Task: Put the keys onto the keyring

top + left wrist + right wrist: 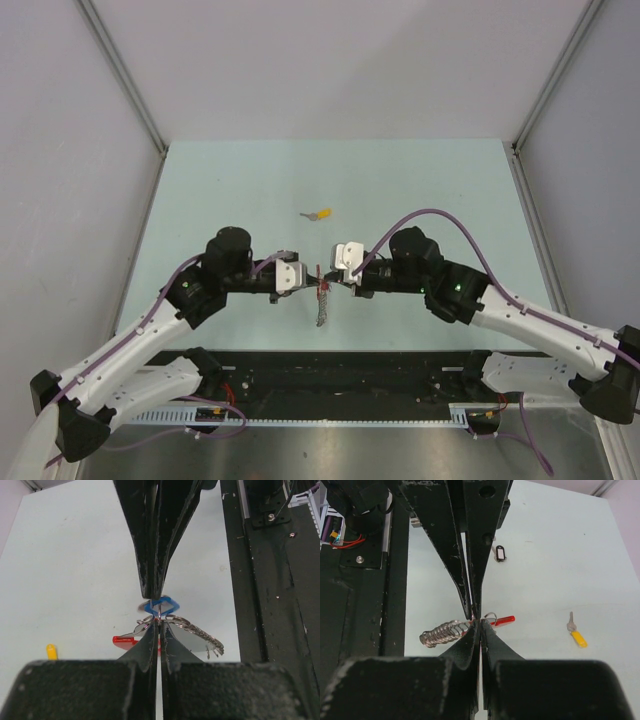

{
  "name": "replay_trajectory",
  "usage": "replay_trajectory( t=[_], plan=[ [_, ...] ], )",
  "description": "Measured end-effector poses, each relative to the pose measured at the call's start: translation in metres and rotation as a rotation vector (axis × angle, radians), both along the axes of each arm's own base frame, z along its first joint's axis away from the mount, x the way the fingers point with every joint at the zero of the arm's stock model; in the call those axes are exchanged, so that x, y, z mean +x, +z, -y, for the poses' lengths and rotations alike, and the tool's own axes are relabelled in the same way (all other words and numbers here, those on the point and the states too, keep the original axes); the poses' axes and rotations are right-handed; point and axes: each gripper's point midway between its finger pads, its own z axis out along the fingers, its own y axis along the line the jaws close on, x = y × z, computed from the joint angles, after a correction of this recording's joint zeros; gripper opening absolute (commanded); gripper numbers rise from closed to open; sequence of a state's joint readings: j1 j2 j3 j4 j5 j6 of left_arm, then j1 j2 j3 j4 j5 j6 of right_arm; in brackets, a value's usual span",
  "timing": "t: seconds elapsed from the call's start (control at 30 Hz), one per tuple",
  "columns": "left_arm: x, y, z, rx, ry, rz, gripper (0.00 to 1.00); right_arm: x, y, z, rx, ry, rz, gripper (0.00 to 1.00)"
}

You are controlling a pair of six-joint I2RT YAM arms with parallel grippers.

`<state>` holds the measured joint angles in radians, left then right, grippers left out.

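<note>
Left claw (158, 622) pinches the keyring (197, 632) near the table (430, 180) centre; right claw (479, 622), tip to tip with it, nips the blue key (165, 604). Yellow key (320, 214) lies at 12 o'clock from both, apart.

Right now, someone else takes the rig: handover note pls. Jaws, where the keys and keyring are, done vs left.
Left gripper: jaws shut on the keyring, apparently at its ring.
Right gripper: jaws shut, seemingly on the blue key, tip to tip with the left.
Yellow key: loose on the table, apart from both arms.
Done: keyring and blue key are held together; cannot tell if the blue key is threaded.
Left: finish the blue key, then the yellow key.
</note>
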<state>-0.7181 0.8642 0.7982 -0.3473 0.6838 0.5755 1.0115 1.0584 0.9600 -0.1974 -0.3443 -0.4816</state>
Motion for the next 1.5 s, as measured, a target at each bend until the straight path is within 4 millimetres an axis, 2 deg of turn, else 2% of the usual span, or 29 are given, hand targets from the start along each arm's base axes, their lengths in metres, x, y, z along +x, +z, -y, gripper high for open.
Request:
replay_trajectory(
  t=[0.13,0.53,0.83,1.23,1.5],
  plan=[
    [-0.004,0.006,0.005,-0.022,-0.029,0.017,0.00,0.000,-0.004,-0.004,-0.006,0.012,-0.009,0.00],
    [-0.007,0.007,0.007,-0.031,-0.033,0.004,0.00,0.002,-0.005,-0.005,-0.009,0.011,-0.015,0.00],
    [-0.006,0.009,0.007,-0.034,-0.032,0.009,0.00,0.009,0.001,0.007,0.005,-0.043,-0.037,0.00],
    [-0.003,0.012,0.008,-0.047,-0.022,0.023,0.00,0.003,0.015,0.019,0.031,-0.052,-0.019,0.00],
    [-0.001,0.013,0.010,-0.061,-0.022,0.031,0.00,-0.001,0.012,0.020,0.019,-0.035,-0.026,0.00]
  ],
)
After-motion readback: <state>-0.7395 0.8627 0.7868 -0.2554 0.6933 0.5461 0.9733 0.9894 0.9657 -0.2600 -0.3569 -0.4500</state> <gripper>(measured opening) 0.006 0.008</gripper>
